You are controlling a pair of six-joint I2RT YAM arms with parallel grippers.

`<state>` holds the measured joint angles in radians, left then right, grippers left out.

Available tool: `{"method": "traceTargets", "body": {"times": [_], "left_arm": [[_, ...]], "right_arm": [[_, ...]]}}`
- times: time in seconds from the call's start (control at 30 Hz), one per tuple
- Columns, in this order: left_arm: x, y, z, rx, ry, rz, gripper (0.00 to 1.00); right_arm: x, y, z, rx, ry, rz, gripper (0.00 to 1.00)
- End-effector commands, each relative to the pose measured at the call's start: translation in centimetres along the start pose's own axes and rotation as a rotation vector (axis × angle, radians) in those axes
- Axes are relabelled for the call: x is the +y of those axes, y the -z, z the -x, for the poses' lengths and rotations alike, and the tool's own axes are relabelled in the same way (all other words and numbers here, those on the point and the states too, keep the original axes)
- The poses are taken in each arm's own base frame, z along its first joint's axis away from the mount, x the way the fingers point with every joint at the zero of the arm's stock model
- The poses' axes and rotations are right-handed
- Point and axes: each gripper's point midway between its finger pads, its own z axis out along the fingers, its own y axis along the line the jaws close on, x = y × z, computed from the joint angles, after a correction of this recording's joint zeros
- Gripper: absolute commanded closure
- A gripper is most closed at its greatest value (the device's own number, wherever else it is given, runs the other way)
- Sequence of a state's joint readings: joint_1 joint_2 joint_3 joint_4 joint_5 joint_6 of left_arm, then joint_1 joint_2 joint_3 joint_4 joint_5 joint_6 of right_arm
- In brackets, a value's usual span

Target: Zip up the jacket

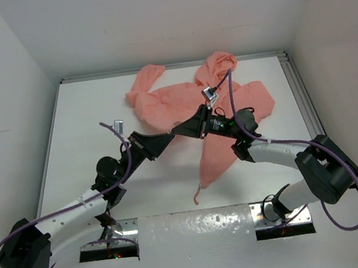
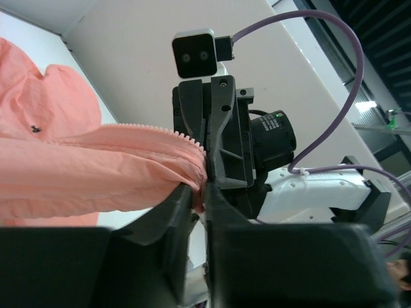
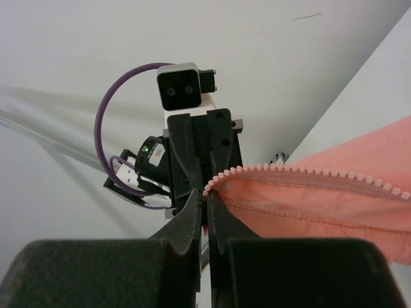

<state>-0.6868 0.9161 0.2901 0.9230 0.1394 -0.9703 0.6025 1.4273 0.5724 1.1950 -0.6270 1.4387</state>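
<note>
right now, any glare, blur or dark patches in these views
Top view: evenly lit, speckled glare on the pale glossy panel at the near edge. Left wrist view: the left gripper is dark and blurred, the salmon-pink fabric jacket sharper. Right wrist view: the right gripper is dark and soft, the pink zipper teeth crisp.

Left claw (image 2: pixel 200 192) and right claw (image 3: pixel 205 199) meet tip-to-tip, both clamped.

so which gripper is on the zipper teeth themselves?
The right gripper: its fingertips clamp the toothed edge of the jacket. The left gripper pinches bunched fabric below the teeth.
</note>
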Motion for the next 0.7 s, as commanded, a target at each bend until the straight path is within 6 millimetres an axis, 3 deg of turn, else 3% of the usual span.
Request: {"method": "traceTargets", "body": {"times": [0.0,0.07,0.43,0.47,0.5,0.53,0.63,0.67], "left_arm": [[-2.9,-0.7,2.2,-0.059,-0.039,-0.085,0.93],[-2.5,-0.7,2.1,-0.057,-0.04,-0.069,1.0],[-0.2,-0.5,2.1,-0.059,-0.091,0.048,1.0],[-0.1,-0.4,2.2,-0.065,-0.093,0.056,1.0],[0.0,-0.3,2.3,-0.072,-0.093,0.061,1.0],[0.2,-0.3,2.5,-0.084,-0.094,0.074,1.0],[0.3,-0.4,2.9,-0.099,-0.104,0.089,1.0],[0.6,-0.3,2.8,-0.101,-0.102,0.096,1.0]], "right_arm": [[0.8,0.0,0.1,-0.004,0.046,0.032,1.0],[0.6,0.0,0.1,-0.007,0.048,0.025,1.0],[-1.5,0.3,0.7,-0.008,0.106,-0.154,1.0],[-0.9,0.3,1.4,-0.031,0.133,-0.169,1.0],[-2.2,0.8,1.0,-0.015,0.111,-0.239,0.93],[-2.6,1.1,1.0,-0.008,0.141,-0.271,0.71],[-3.7,2.7,0.8,0.004,0.185,-0.398,0.48],[-5.1,4.0,0.0,0.023,0.162,-0.48,0.4]]}}
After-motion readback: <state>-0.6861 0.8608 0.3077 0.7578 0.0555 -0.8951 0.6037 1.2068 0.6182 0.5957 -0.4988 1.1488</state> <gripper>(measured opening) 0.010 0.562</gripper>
